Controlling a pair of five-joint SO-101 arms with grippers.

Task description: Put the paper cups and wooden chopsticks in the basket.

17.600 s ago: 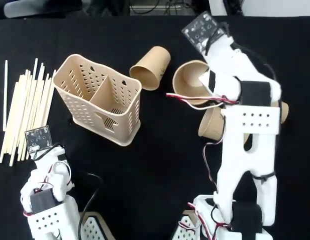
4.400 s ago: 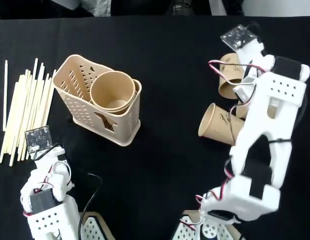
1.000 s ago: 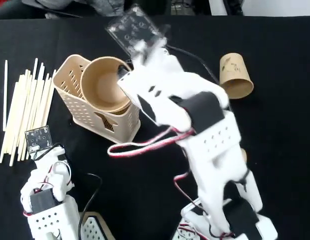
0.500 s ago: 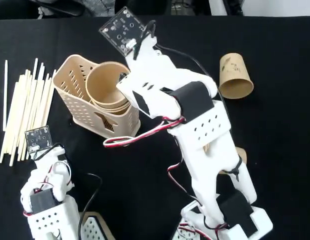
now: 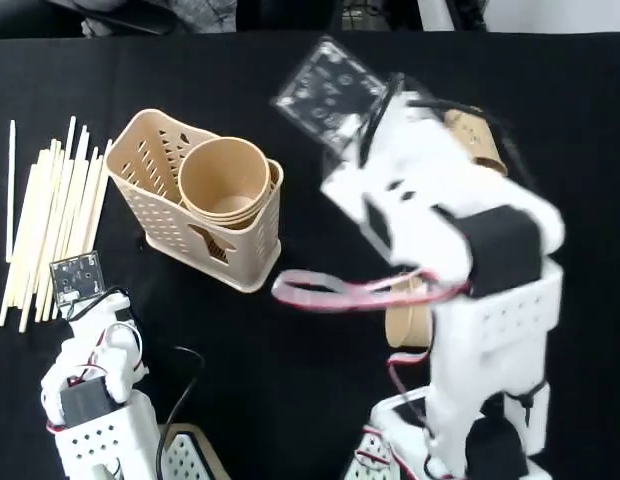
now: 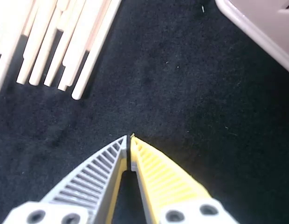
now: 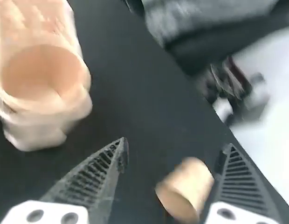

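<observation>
The plain black cloth desk (image 5: 290, 90) is lying dark under everything. The beige perforated plastic basket (image 5: 155, 150) is showing rows of small dark holes, and the tan paper cups nested inside it (image 5: 225, 178) are showing light-brown interiors. Ahead of the left arm's ribbed fingers (image 6: 100, 170), which are showing one grey and one yellow, the pale cream wooden chopsticks (image 6: 65, 51) are standing out against the black. The right arm's ribbed fingers (image 7: 105, 170) are looking dark grey, with a tan paper cup on its side (image 7: 184, 193) showing between them.
</observation>
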